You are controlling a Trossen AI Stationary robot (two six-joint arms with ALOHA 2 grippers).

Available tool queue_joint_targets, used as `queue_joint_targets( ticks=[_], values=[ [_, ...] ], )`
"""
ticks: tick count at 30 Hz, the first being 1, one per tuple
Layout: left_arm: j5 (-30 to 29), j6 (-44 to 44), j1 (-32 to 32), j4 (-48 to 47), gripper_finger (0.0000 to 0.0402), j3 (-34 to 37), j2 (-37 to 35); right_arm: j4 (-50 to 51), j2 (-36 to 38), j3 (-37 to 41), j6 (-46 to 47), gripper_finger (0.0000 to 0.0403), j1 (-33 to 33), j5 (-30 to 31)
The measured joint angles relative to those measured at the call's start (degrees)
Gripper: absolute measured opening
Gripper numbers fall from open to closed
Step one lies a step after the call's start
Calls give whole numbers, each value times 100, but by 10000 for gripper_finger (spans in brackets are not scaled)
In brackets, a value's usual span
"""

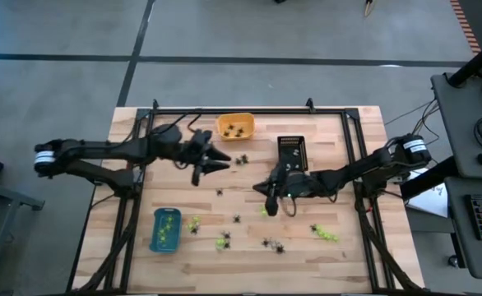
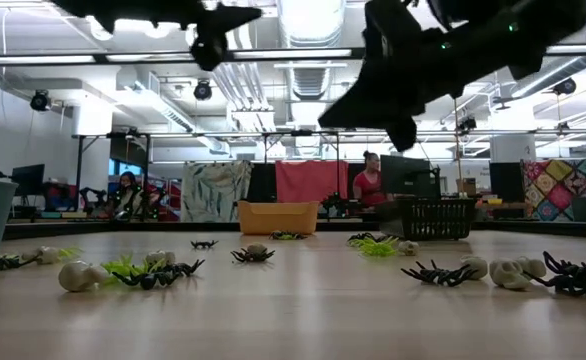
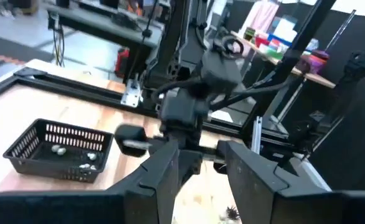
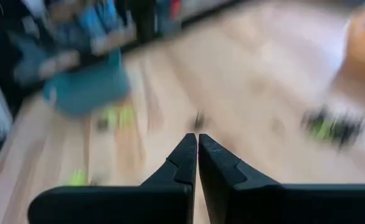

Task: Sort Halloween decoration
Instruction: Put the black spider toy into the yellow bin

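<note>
Dozens of tiny lime-green, black and whitish plastic Halloween trinkets (image 1: 274, 244) are lying scattered across the wooden table's (image 1: 364, 164) near half. Right gripper (image 1: 271, 200), fingers pressed together and empty, is hovering mid-table above them; left gripper (image 1: 219, 161), jaws parted with nothing visibly between them, is hanging near the orange plastic tray (image 1: 235, 126).

Bare wood lay open between the orange tray (image 1: 235, 125) and blue tray (image 1: 165, 229). Scattered spiders (image 1: 272, 244) and the black basket (image 1: 291, 153) crowded the right half.

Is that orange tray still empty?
No, the orange tray near the table's far edge already holds a few small black spider-like trinkets.
</note>
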State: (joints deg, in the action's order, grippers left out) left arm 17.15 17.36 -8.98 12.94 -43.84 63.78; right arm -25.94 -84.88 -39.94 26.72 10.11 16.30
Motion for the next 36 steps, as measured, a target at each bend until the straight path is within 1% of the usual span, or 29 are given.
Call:
queue_joint_targets(
  ticks=[3,5,8,11,13,16,19,22,24,26,31,36],
  values=[
    [-23,-94,-5,-87,115,439,-475,1635,-15,-492,445,9,13,-211],
    [-64,-190,-4,-408,115,717,-788,2646,-77,-774,560,9,13,-231],
    [-487,-200,3,-955,115,993,-1187,3790,-101,-1156,630,9,-31,-335],
    [-927,-54,37,-1571,115,1180,-1445,4574,-87,-1691,889,9,-103,-608],
    [-1054,-13,56,-1845,115,1285,-1546,5249,-87,-2062,1106,9,-145,-811],
    [-1082,6,117,-1816,115,1379,-1527,5975,-167,-2624,1236,9,-192,-1083],
    [-1082,-65,229,-1810,115,1486,-1418,6715,-253,-3085,907,9,-224,-1336],
    [-1076,-215,386,-1854,115,1627,-1286,7192,-280,-3295,51,9,-214,-1483],
    [-1066,-289,541,-1948,115,1709,-1187,7255,-278,-3320,-590,9,-139,-1638],
    [-1065,-345,690,-1971,115,1737,-1070,7283,-273,-3266,-970,9,-57,-1687],
    [-1064,-679,1019,-1793,118,1740,-634,7200,-271,-3089,-1054,9,-8,-1618],
    [-1064,-955,1230,-1091,133,1729,-26,7004,-271,-2971,-1031,9,24,-1632]
  ],
)
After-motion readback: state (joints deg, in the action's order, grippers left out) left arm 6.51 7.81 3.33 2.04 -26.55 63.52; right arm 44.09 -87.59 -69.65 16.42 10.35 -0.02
